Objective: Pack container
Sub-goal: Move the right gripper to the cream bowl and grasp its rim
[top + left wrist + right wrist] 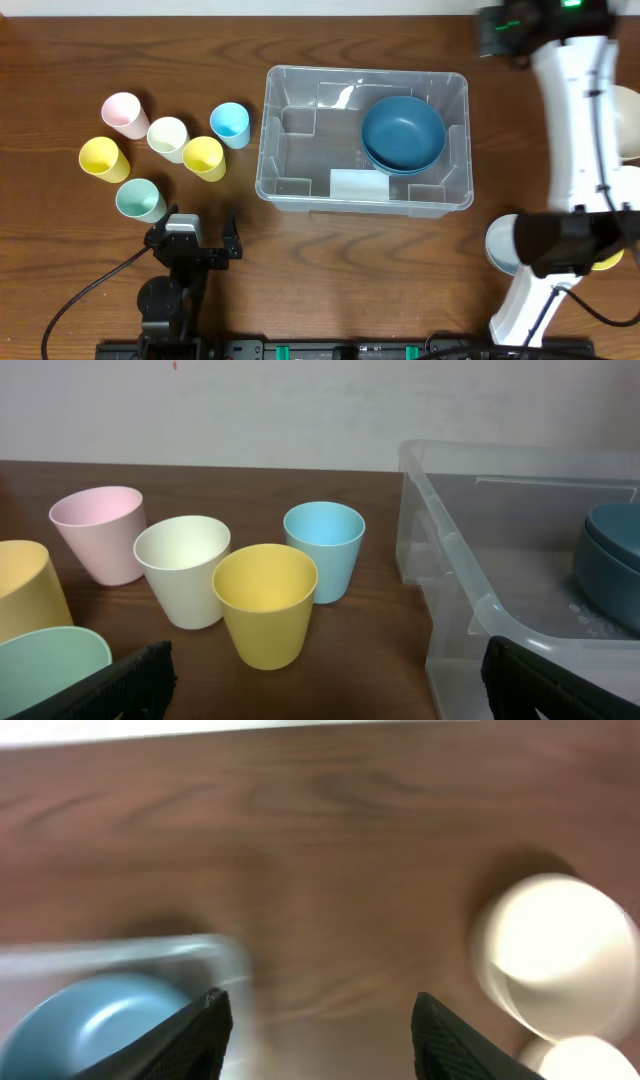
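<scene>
The cups (167, 135) are pink, cream, sky-blue, yellow and mint; the bowls (403, 133) slate blue, the container (366, 71) clear.

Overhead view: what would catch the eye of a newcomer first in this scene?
The large clear container sits in the middle of the table, with dark blue bowls stacked in its right half. To its left stands a cluster of six pastel cups, all upright: pink, cream, blue, two yellow and one green.
</scene>
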Motion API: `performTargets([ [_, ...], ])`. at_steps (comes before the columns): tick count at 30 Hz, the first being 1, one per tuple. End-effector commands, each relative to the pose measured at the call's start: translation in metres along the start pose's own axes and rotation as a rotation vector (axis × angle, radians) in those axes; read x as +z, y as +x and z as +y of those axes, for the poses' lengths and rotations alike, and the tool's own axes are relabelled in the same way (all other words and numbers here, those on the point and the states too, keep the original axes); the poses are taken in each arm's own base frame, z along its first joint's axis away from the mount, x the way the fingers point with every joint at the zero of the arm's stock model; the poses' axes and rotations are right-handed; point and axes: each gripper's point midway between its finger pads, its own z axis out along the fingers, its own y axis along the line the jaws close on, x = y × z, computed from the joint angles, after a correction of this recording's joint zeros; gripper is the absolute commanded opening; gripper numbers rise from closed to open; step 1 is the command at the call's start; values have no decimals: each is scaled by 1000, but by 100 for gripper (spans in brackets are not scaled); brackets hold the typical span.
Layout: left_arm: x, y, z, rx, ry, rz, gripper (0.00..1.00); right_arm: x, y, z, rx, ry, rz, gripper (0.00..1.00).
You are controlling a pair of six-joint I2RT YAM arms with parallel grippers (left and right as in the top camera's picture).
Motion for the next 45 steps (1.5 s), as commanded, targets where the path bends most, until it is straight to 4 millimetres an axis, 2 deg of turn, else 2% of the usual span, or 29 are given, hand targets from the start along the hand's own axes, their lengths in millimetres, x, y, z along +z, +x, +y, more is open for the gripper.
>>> performTargets([
  [1, 3, 15, 2, 7, -10, 33, 98, 4, -7, -75, 233, 106, -21, 67],
  [4, 3, 15, 2, 7, -10, 33, 98, 12, -4, -113, 292, 137, -14, 70],
  [7, 3, 15, 2, 7, -10, 33, 98, 26, 4, -141, 320, 160, 19, 70],
  [13, 3, 15, 2, 7, -10, 33, 98, 70, 31, -171, 318, 191, 140, 67],
  [17, 3, 15, 2, 7, -10, 33, 98, 108, 48, -171, 281, 113, 217, 68],
  [22, 3, 15, 2, 7, -10, 33, 98, 143, 72, -180, 308, 97, 304, 66],
  [33, 3, 15, 2, 7, -10, 33, 98, 192, 112, -193, 347, 88, 426, 62],
  [38, 3, 15, 2, 7, -10, 33, 98, 209, 128, -193, 353, 78, 470, 50],
  [42, 3, 15, 2, 7, -10, 33, 98, 216, 132, -192, 350, 74, 480, 42],
  [45, 3, 15, 2, 7, -10, 33, 98, 219, 134, -192, 350, 72, 485, 30],
])
